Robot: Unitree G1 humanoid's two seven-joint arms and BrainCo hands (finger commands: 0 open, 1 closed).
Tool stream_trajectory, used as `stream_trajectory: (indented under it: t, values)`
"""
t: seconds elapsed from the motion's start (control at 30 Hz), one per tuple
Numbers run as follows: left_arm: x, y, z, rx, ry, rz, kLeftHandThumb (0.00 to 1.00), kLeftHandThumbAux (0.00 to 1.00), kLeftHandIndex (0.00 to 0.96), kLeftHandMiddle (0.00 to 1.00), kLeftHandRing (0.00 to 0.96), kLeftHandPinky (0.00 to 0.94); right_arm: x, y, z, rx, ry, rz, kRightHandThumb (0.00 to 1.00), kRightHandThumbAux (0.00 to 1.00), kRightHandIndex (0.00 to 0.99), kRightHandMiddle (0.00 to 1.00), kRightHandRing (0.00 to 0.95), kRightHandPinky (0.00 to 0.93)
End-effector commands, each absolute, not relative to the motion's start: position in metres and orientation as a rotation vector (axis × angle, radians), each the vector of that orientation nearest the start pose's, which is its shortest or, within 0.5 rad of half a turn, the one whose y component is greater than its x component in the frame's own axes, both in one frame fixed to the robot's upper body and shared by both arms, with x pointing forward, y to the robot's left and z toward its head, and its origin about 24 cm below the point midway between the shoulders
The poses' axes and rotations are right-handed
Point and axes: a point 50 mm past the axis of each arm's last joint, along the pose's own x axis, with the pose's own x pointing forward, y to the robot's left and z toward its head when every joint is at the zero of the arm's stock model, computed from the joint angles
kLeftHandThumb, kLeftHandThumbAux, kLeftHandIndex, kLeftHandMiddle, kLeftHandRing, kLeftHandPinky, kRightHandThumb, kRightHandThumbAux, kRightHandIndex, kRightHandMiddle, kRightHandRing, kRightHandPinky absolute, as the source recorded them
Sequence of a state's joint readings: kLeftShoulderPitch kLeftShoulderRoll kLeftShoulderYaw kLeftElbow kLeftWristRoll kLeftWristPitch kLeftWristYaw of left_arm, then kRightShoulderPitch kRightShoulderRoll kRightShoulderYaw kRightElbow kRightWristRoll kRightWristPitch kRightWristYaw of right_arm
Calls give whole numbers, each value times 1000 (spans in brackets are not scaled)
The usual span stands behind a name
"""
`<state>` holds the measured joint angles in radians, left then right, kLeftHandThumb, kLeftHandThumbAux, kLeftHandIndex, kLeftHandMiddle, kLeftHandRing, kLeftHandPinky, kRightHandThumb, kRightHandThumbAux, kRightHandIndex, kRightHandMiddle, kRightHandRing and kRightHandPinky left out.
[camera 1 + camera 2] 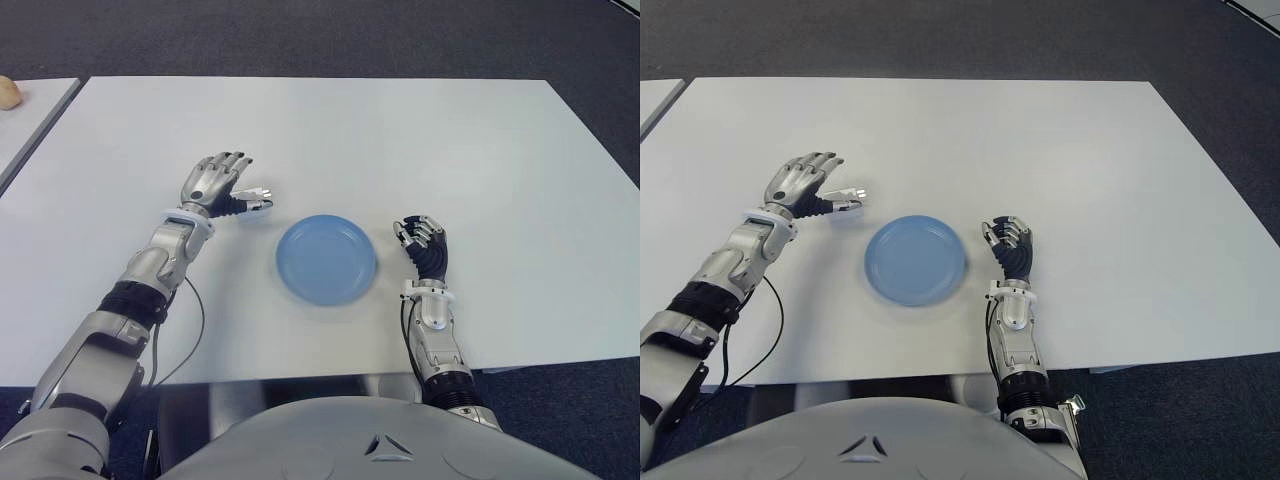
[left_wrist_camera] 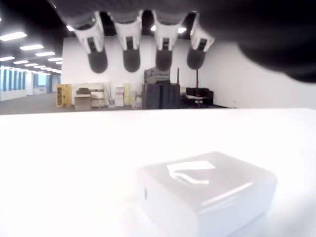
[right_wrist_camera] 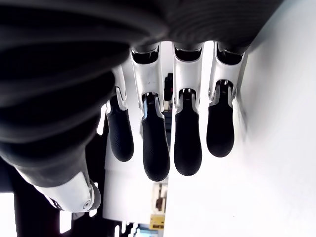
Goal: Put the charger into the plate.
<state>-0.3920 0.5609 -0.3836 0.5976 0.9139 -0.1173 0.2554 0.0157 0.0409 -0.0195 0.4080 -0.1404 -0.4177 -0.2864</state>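
While the blue plate (image 1: 326, 258) sits bare near the front middle of the white table (image 1: 450, 150), the charger (image 2: 210, 190) lies flat on the tabletop at about ten o'clock from it, close to the plate's rim but not touching it. From the head views it is a small white block, mostly in view just past the thumb of the left hand (image 1: 215, 182), which hovers beside it, palm down. That hand's fingers (image 2: 131, 49) are extended and spread, their dark tips pointing away from the robot toward about half past one, with the thumb reaching out toward three o'clock beside the charger. The wrist view under that palm shows clear space between the fingertips and the white block, so the hand is unclenched and grips nothing; the charger rests on the table on its own, a pale rectangular mark on its upper face.

Over at three o'clock from the plate, just beside its rim, shows the right hand (image 1: 424, 245), its wrist at the near edge side and its fingers (image 3: 187, 138) loosely bent, side by side, holding nothing. Whether it touches the tabletop I cannot tell.

A tan object (image 1: 8, 93) shows on a neighbouring table at the far left.
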Motion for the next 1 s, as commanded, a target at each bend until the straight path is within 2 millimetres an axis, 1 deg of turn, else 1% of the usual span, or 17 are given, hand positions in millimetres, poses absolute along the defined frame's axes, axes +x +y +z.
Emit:
stream_trajectory:
  t: [0.03, 0.53, 1.0]
  values:
    - [313, 217, 18, 1626, -63, -244, 533, 167, 0, 0, 0, 0, 232, -150, -17, -82, -3, -250, 705, 728, 430, 584, 588, 580]
    - [312, 219, -3, 1674, 25, -352, 589, 210, 0, 0, 0, 0, 230, -153, -15, -84, -7, -258, 705, 728, 430, 586, 592, 584]
    - [308, 232, -20, 1705, 149, -404, 543, 205, 0, 0, 0, 0, 229, -154, -10, -75, -22, -263, 705, 728, 431, 595, 599, 598]
